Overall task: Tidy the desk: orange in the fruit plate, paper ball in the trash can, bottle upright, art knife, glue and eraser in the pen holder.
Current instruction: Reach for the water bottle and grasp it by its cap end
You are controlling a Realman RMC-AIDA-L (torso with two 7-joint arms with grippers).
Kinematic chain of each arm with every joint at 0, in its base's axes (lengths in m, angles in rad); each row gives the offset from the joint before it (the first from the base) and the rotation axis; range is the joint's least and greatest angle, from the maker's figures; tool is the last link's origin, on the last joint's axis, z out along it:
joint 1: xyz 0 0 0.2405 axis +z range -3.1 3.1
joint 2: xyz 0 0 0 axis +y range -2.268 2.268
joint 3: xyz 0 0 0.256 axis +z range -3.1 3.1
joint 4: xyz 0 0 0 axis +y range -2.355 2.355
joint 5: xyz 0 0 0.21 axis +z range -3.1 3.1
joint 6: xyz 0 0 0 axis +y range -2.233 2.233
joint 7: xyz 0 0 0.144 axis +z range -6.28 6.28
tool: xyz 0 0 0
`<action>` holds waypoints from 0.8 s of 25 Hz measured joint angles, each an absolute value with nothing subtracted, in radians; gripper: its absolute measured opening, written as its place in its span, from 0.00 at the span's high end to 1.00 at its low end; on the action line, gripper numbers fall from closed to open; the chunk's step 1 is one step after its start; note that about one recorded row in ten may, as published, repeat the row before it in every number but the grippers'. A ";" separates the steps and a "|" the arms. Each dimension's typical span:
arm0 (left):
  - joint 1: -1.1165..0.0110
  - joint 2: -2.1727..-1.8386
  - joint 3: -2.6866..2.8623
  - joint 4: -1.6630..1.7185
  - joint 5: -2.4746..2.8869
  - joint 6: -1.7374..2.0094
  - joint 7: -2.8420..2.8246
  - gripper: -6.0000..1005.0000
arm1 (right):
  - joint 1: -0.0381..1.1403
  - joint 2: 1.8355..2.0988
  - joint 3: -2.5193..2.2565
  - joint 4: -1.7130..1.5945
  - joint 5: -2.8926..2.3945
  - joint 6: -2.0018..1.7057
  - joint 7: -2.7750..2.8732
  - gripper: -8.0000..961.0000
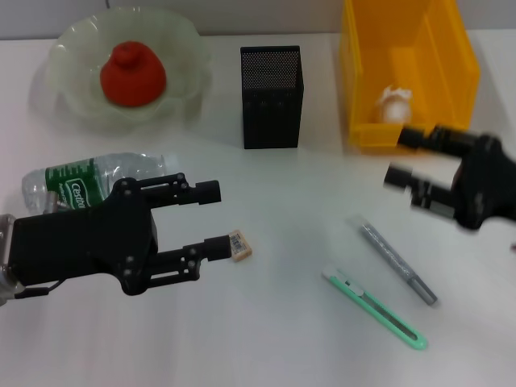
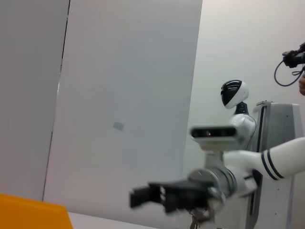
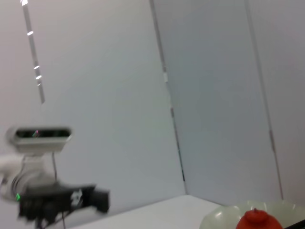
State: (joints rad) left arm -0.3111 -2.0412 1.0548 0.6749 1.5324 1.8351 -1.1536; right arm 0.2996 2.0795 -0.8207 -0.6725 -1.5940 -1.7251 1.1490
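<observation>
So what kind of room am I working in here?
Likely a robotics lab or test room: a white desk staged with tidy-up props, plain pale wall panels, and another white robot standing by.

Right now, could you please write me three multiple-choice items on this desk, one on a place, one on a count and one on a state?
1. Where is the paper ball?
A. In the yellow trash can
B. In the fruit plate
C. On the desk beside the glue

2. How many slim tools lie on the desk in front of the pen holder?
A. None
B. Two
C. Four

3. How is the bottle?
A. Upright
B. Lying on its side
C. Inside the pen holder

Key: 1 A, the paper ball sits inside the trash can, while the fruit plate holds the orange. 2 B, only the art knife and the glue lie in front of the pen holder. 3 B, the bottle lies flat behind the left gripper.
</observation>
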 joint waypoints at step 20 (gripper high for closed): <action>-0.558 -2.062 1.051 1.090 2.017 1.607 -1.696 0.37 | 0.305 2.084 -0.821 -0.330 -1.631 -1.676 0.813 0.38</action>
